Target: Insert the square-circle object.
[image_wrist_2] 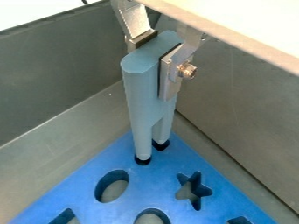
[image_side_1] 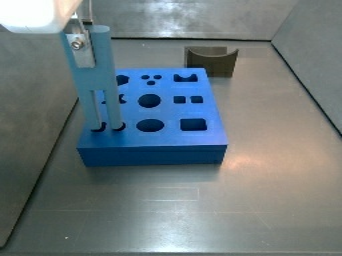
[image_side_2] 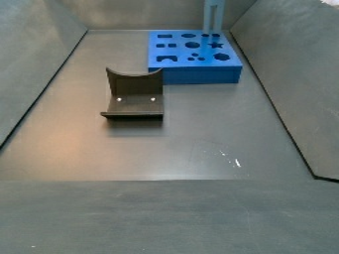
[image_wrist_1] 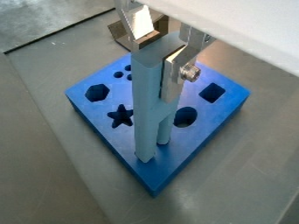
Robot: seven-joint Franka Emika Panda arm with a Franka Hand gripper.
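The square-circle object (image_wrist_1: 149, 105) is a tall light-blue bar standing upright, with its two prongs reaching down to the dark blue board (image_wrist_1: 140, 171) near one corner. In a wrist view the prong tips (image_wrist_2: 149, 150) meet two dark holes; how deep they sit I cannot tell. My gripper (image_wrist_1: 158, 54) is shut on the bar's top, with a silver finger (image_wrist_1: 173, 70) pressed flat against its side. The gripper (image_side_1: 83, 40) and the bar (image_side_1: 96, 85) show at the board's (image_side_1: 147, 150) near-left corner in a side view. In another side view the bar (image_side_2: 212, 15) rises at the board's (image_side_2: 199, 71) far edge.
An olive-brown block with a curved notch (image_side_1: 211, 60) lies on the floor beyond the board, and apart from it in a side view (image_side_2: 133, 97). The board has several other shaped holes, among them a star (image_wrist_1: 119, 115) and a square (image_wrist_1: 212, 92). Grey metal walls enclose the floor.
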